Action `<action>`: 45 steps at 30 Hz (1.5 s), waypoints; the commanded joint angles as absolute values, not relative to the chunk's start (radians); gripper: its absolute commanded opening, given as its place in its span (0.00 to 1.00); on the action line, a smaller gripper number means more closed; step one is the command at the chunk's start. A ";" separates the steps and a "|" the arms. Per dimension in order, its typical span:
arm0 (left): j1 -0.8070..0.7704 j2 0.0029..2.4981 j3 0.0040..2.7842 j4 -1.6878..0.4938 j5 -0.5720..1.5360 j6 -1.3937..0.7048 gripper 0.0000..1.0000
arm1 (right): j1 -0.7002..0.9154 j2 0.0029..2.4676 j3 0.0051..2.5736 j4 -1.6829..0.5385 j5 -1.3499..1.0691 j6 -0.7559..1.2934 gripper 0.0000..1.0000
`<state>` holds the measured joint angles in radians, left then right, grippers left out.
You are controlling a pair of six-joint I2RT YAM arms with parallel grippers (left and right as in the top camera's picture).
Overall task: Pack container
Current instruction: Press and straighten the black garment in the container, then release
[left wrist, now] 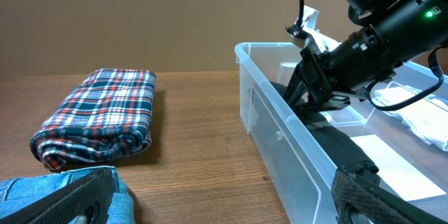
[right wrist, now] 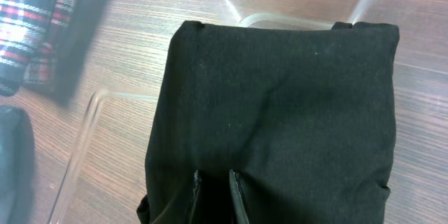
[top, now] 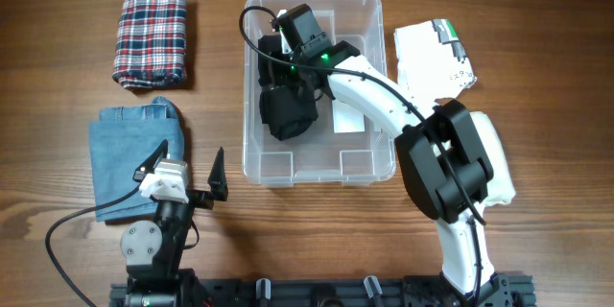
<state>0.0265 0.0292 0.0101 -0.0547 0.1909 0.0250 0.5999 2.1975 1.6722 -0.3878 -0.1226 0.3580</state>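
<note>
The clear plastic container [top: 317, 175] stands mid-table with a white label [top: 346, 115] on its base. My right gripper [top: 286, 79] reaches down inside it and is shut on a folded black cloth [top: 288, 115], which lies in the left half. In the right wrist view the fingers [right wrist: 214, 185] pinch the black cloth [right wrist: 280, 98] inside the container. My left gripper [top: 184, 169] is open and empty, raised at the front left between the jeans and the container; in the left wrist view its jaws [left wrist: 224, 196] frame bare wood beside the container wall [left wrist: 280, 133].
A folded plaid cloth [top: 151, 36] lies at the back left, also seen in the left wrist view [left wrist: 98, 119]. Folded blue jeans [top: 129, 158] lie at the front left. A white garment [top: 432, 58] lies right of the container.
</note>
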 commanded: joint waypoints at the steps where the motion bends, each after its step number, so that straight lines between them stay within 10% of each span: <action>1: 0.033 0.027 0.006 -0.060 0.185 0.038 1.00 | 0.604 2.235 1.674 -0.408 -0.089 0.368 0.15; 18: 0.033 0.027 0.006 -0.060 0.185 0.038 1.00 | 0.604 2.228 1.677 -0.406 -0.012 0.447 0.18; 32: 0.033 0.027 0.006 -0.060 0.185 0.038 1.00 | 0.575 1.872 1.688 -0.467 0.129 0.443 0.44; 40: 0.033 0.027 0.006 -0.060 0.185 0.038 1.00 | 0.559 1.863 1.687 -0.632 0.173 0.341 0.11; 45: 0.033 0.027 0.006 -0.060 0.185 0.038 1.00 | 0.568 1.955 1.687 -0.678 0.165 0.341 0.08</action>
<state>0.0265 0.0292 0.0101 -0.0547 0.1909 0.0250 0.5583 1.8713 1.6951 -0.6636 0.1440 0.3611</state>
